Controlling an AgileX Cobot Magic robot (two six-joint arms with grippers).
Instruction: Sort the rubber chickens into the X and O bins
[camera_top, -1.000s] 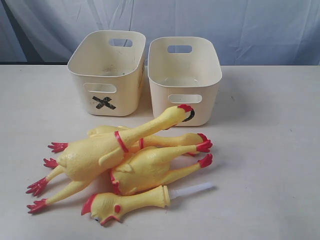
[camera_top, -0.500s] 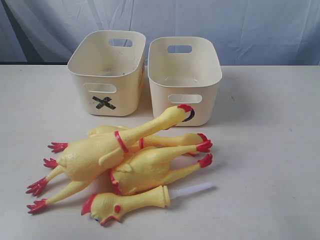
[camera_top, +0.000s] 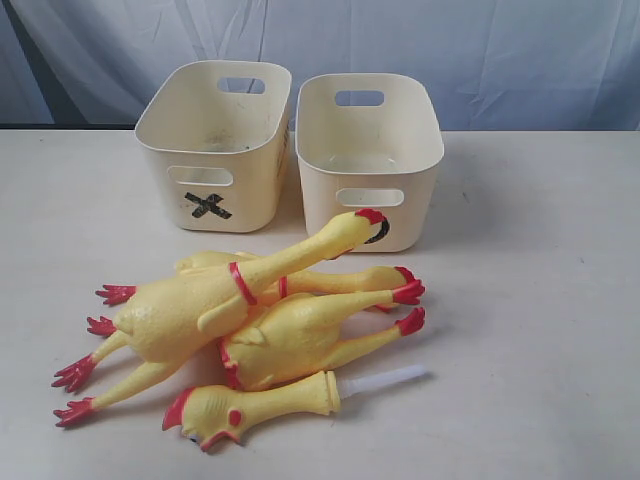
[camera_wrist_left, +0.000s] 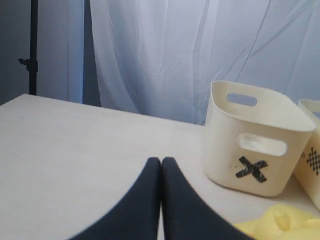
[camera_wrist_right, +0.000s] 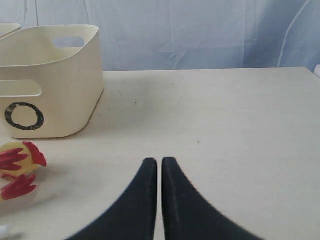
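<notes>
Three whole chickens (camera_top: 290, 340) lie heaped on the table (camera_top: 540, 330), just in front of the X bin (camera_top: 250, 190) and O bin (camera_top: 320, 190), which both look empty. The top chicken (camera_top: 180, 315) lies across others, its head in front of the O mark. The left gripper (camera_wrist_left: 161, 165) and right gripper (camera_wrist_right: 159, 162) are clenched on nothing. Lifting one overlapped bird could drag its neighbours or nudge a bin.

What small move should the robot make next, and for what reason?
Probably open the shut left tool and bring it toward the topmost yellow rubber chicken. The cream plastic X bin and O bin look empty, and that chicken lies across the other rubber chickens, on that arm's side.
</notes>
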